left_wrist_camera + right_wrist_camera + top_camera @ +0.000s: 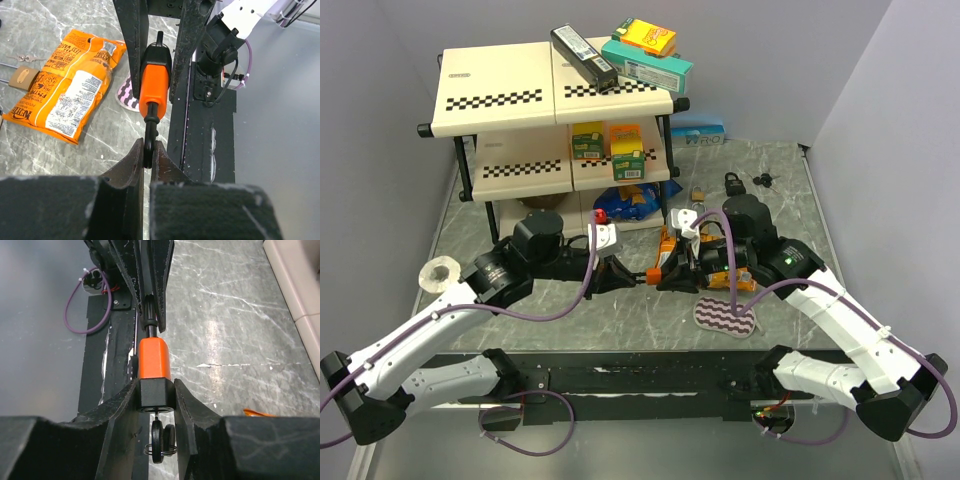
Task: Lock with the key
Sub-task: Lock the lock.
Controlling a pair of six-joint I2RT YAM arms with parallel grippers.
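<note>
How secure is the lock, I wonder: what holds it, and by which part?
The left gripper pinches the padlock by its shackle; the right gripper clamps its black keyed end.

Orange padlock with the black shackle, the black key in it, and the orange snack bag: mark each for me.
orange padlock (154, 359): right wrist view, on its orange body.
black key (156, 437): right wrist view, on the key's head.
orange snack bag (65, 87): left wrist view, mid-bag.
</note>
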